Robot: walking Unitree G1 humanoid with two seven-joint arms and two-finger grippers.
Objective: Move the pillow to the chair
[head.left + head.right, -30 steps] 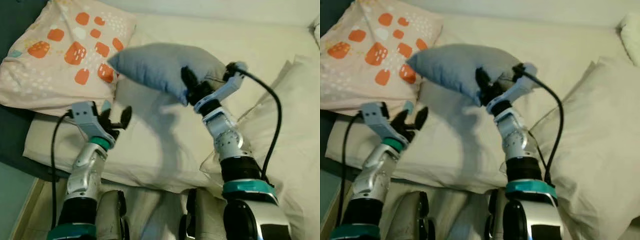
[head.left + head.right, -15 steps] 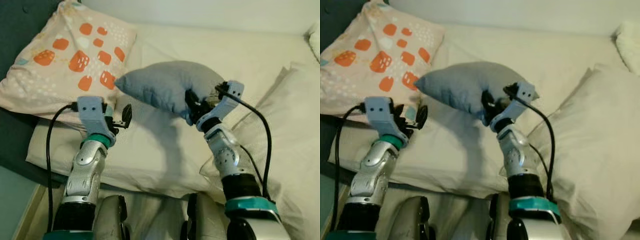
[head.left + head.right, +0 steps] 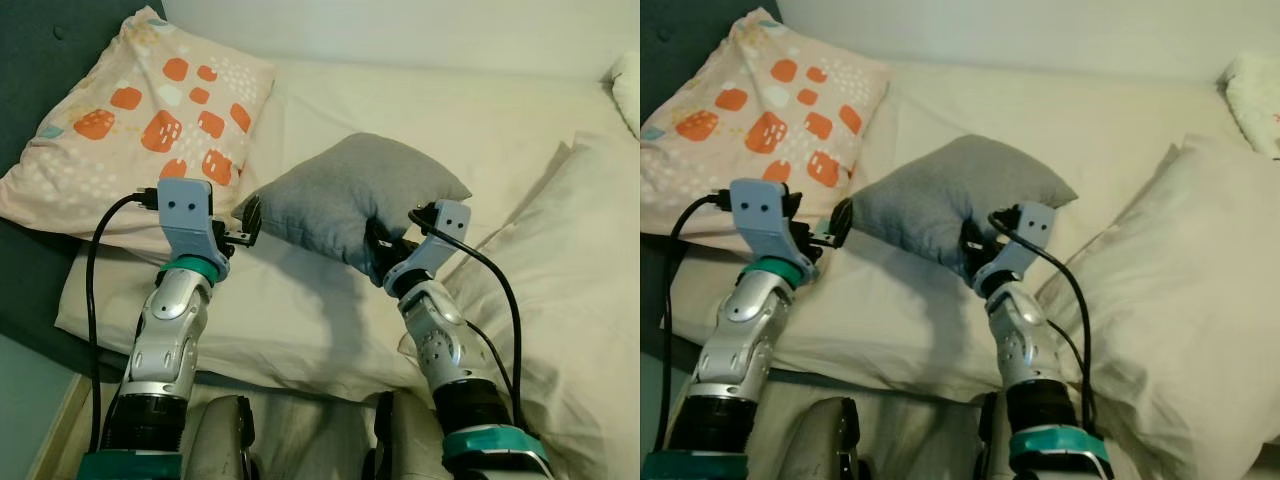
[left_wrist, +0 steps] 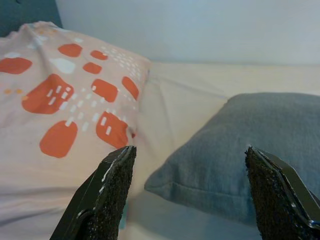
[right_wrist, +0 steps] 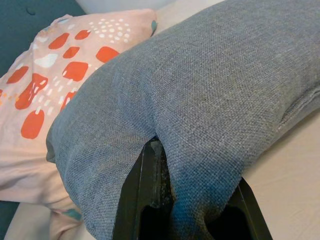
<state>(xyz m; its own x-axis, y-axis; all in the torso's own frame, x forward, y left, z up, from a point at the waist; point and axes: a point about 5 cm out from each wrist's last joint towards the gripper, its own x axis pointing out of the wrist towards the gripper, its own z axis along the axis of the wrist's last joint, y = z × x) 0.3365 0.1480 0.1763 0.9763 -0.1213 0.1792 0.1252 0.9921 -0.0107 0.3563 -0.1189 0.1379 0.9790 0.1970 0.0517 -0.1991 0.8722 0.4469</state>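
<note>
A cream-sheeted bed (image 3: 520, 120) spreads out against a pale wall, with a dark headboard on the robot's left. A large cream pillow (image 3: 585, 290) lies on the right, and an orange-patterned pillow (image 3: 130, 130) leans against the headboard on the left. Between them sits the grey pillow (image 3: 345, 195), lifted just above the sheet with its shadow beneath it. The right claw (image 3: 380, 258) pinches a fold of the grey pillow's near edge, its fingers (image 5: 142, 200) sunk in the fabric. The left claw (image 3: 245, 225) stands spread beside the grey pillow's left corner, gripping nothing.
</note>
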